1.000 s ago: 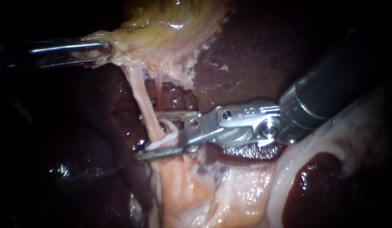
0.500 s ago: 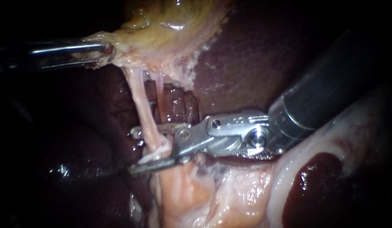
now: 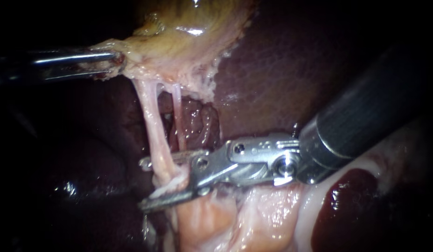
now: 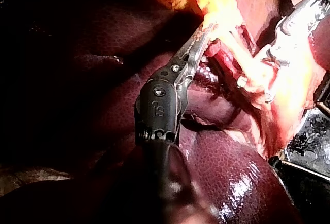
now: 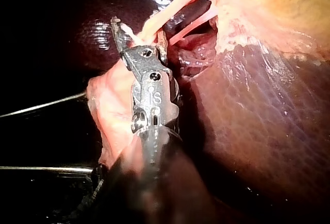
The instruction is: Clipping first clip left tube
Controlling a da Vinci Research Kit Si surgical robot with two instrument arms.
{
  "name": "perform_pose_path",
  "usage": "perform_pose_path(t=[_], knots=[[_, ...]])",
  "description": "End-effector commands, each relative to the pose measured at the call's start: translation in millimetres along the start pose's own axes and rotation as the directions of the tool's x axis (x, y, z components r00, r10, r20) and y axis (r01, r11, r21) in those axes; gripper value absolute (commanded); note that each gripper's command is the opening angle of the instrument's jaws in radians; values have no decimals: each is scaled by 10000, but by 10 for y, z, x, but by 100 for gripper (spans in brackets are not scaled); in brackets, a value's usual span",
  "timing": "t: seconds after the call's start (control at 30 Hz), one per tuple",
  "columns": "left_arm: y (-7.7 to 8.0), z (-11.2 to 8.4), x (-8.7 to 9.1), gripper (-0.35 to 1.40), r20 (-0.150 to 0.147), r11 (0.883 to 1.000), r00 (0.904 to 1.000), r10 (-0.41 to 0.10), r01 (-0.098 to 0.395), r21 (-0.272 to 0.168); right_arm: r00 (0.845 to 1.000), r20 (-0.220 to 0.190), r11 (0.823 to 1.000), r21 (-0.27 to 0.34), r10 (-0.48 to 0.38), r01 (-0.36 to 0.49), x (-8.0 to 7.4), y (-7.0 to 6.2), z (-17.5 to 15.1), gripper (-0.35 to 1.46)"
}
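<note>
The yellowish gallbladder [image 3: 188,42] is pulled up and left, with my left instrument [image 3: 109,60] shut on its pale edge; the left wrist view shows the same hold [image 4: 200,38]. Two tubes hang stretched below the gallbladder: the thicker left tube [image 3: 153,126] and a thinner right tube [image 3: 178,119]. My right instrument [image 3: 142,184] comes in from the right with its jaws open, one on each side of the left tube low down. A white clip [image 3: 172,185] lies between the jaws against the tube. In the right wrist view the jaws [image 5: 136,36] straddle the same tube [image 5: 165,18].
Dark red liver [image 3: 282,70] fills the background and the right. Pale pink fatty tissue [image 3: 212,219] lies under the right instrument's jaws. A white-rimmed fold of tissue [image 3: 328,186] sits under its shaft.
My right instrument has slid down and to the left, its open jaws reaching further across the left tube. The left instrument keeps its hold on the gallbladder.
</note>
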Motion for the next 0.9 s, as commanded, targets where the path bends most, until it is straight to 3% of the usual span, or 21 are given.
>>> perform_pose_path(t=[0.03, 0.47, 0.9], knots=[[0, 0, 0, -35, -3, 10000, 10000, -1, 1, -5, 10000, 3, 10000, 5, -9, 9, 1, -1, 0, 46], [-1, 0, -1, -35, -3, 10000, 10000, 0, 0, -8, 10000, 0, 10000, -5, 94, -94, 6, -6, 3, 39], [-1, 0, -1, -35, -3, 10000, 10000, 1, -1, -8, 9996, 0, 9996, 1, 267, -267, 4, -6, 1, 9]])
